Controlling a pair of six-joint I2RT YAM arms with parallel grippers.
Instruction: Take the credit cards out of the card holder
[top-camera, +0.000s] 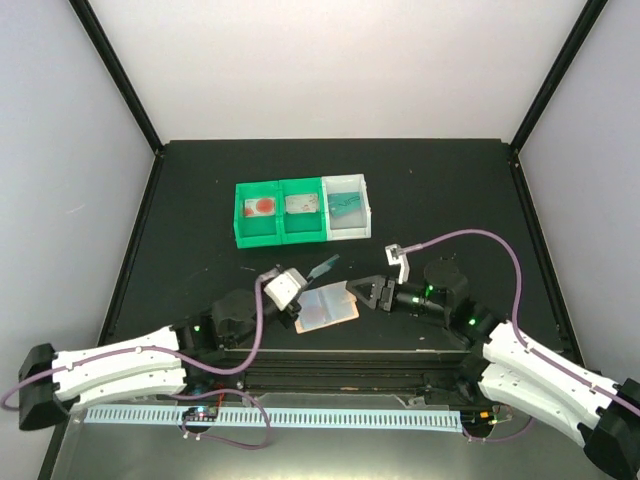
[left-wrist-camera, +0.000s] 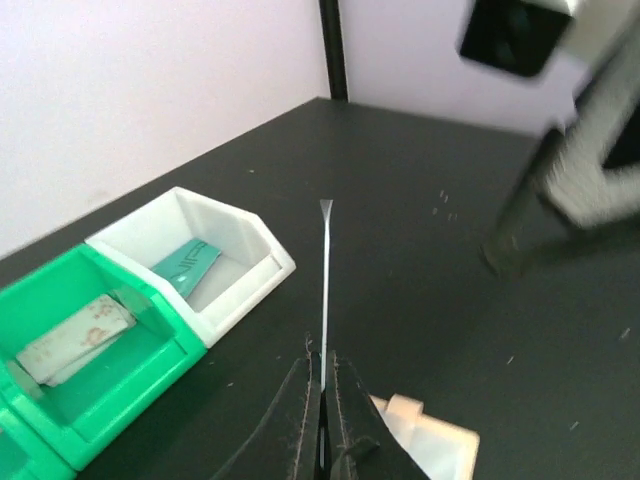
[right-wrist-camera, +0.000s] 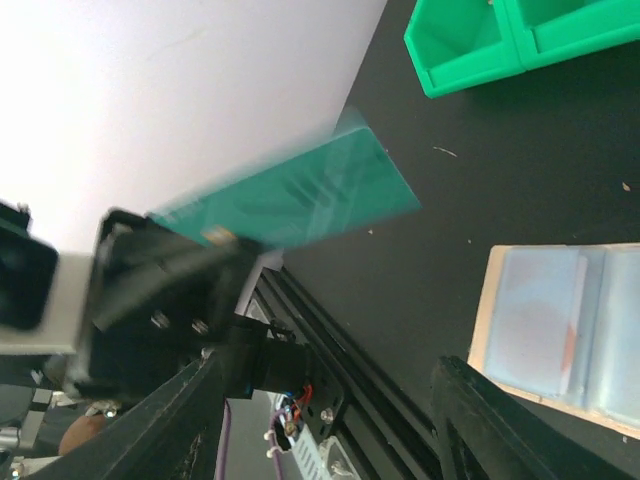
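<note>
The tan card holder (top-camera: 327, 307) lies open on the black table, its bluish inner pockets (right-wrist-camera: 560, 320) facing up. My left gripper (top-camera: 306, 280) is shut on a teal credit card (top-camera: 325, 266) and holds it off the table above the holder's far-left corner. In the left wrist view this card (left-wrist-camera: 325, 290) shows edge-on as a thin line between the shut jaws (left-wrist-camera: 322, 395), with the holder (left-wrist-camera: 432, 438) below. The right wrist view shows the card's (right-wrist-camera: 300, 195) flat face. My right gripper (top-camera: 356, 293) is open and empty just right of the holder, its fingers (right-wrist-camera: 480, 420) wide apart.
A three-compartment bin tray (top-camera: 302, 232) stands behind the holder. Its white right compartment (left-wrist-camera: 225, 265) holds another teal card (left-wrist-camera: 186, 265). A pale patterned card (left-wrist-camera: 75, 335) lies in the green middle compartment, and the left one holds something red (top-camera: 262, 206). The frame rail (top-camera: 340, 360) runs along the near edge.
</note>
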